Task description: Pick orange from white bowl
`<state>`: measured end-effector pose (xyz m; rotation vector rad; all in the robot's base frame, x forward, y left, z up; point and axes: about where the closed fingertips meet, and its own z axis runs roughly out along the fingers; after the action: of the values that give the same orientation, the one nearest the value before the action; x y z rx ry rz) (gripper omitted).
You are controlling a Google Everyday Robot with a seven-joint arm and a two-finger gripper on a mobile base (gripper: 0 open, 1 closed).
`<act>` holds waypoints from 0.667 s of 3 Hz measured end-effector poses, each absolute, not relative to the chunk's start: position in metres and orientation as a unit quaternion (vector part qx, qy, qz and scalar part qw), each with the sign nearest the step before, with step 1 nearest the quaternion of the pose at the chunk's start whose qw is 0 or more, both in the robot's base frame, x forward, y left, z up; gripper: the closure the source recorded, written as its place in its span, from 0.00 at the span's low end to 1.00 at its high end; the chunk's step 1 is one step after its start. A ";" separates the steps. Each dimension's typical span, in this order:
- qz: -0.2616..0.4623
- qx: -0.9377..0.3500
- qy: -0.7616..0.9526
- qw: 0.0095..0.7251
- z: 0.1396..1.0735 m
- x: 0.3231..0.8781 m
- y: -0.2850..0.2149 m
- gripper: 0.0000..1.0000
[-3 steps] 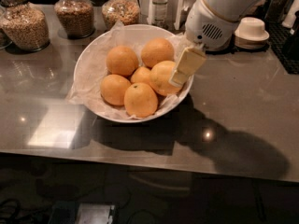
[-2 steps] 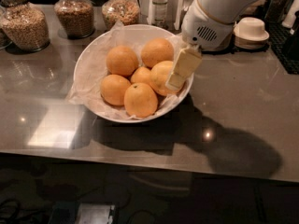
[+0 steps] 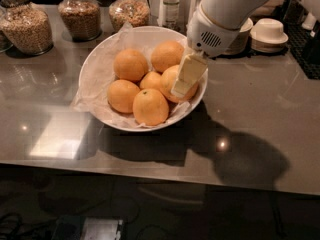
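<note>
1. On the grey counter, the widest surface in view, everything else was carried; one counter was counted.
2. One robot arm was seen reaching down from the upper right, with its gripper lowered into the right side of the bowl.
3. One white bowl, lined with crinkled paper, was set near the counter's middle, and six oranges were counted inside it.
4. Three grain-filled glass jars were lined along the back edge. One clear bottle was stood beside them, and a stack of small white dishes was placed at the far right.
5. The orange, the palest and largest of the six, was found at the bowl's right, touching its neighbours and partly covered by the gripper.
6. Whether the gripper was spread, pressed together or pinching the fruit could not be told.
7. The task was judged roughly half done. The gripper was placed at the orange, but the orange was not yet lifted. A secure hold, a raise and clearance of the rim were left.
</note>
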<state>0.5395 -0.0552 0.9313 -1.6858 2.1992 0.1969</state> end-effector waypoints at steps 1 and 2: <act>0.072 -0.587 0.787 0.178 0.927 0.540 -0.050 0.47; 0.072 -0.583 0.790 0.175 0.927 0.541 -0.048 0.38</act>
<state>0.5409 -0.0485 0.9271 -1.6520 2.2388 0.2051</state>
